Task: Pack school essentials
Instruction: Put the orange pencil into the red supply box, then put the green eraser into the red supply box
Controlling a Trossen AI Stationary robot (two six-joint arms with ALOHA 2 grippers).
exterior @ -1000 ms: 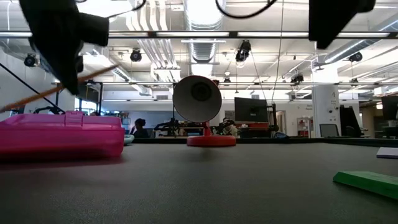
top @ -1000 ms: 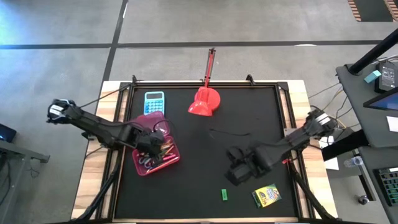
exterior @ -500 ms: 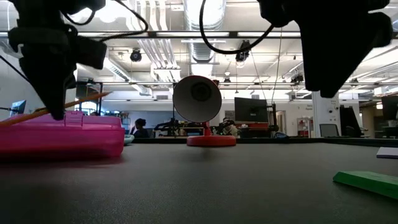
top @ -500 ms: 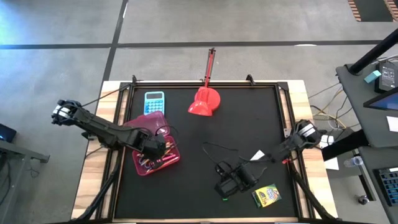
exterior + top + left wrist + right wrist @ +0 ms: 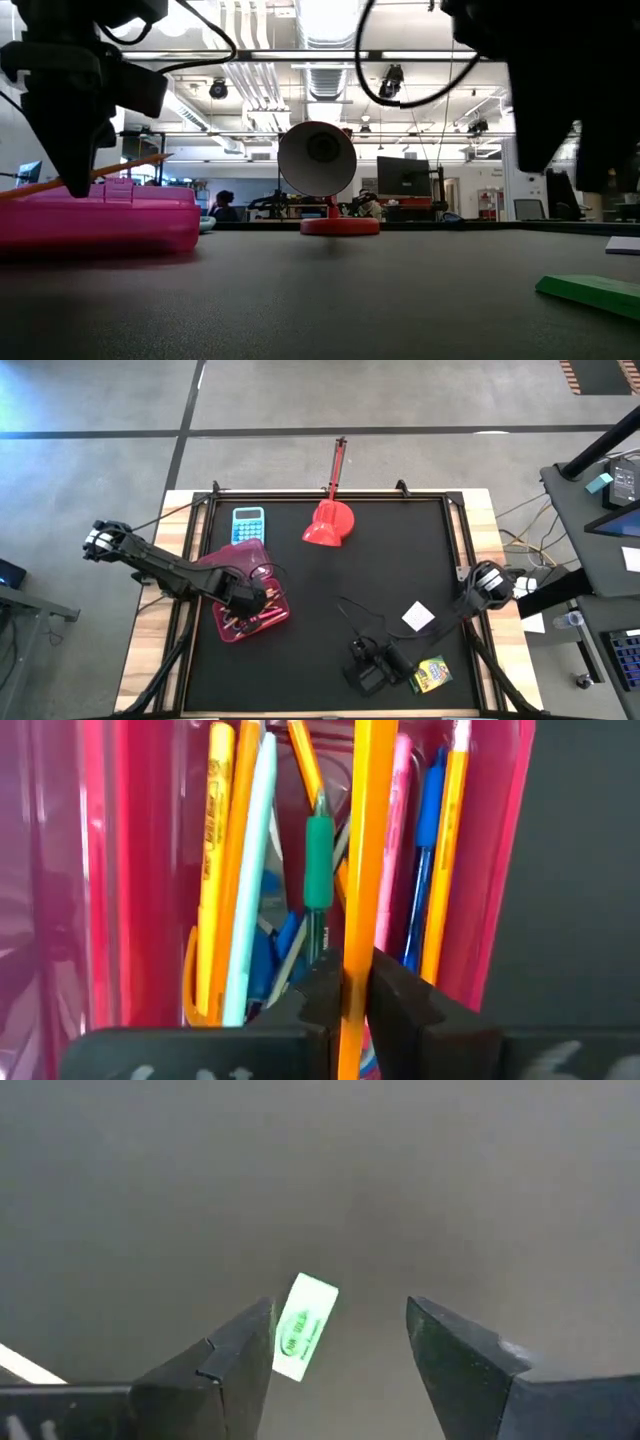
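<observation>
The left gripper (image 5: 345, 985) is clamped on an orange pencil (image 5: 360, 840) over the pink case (image 5: 250, 600) at the mat's left; the pencil runs lengthwise along the case, parallel to the pens and pencils lying inside. The right gripper (image 5: 335, 1345), fingers spread wide and holding nothing, hangs above a small green eraser (image 5: 304, 1326) near the front edge, its long axis angled slightly across the gap between the fingers. A crayon box (image 5: 429, 673) lies just right of it.

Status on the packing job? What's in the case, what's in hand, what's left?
Done: several pencils, pens and highlighters lie in the pink case. In hand: the left hand is shut on an orange pencil over the case. The right hand is open above the green eraser. Left on the mat: the eraser, the crayon box and the white square.
</observation>
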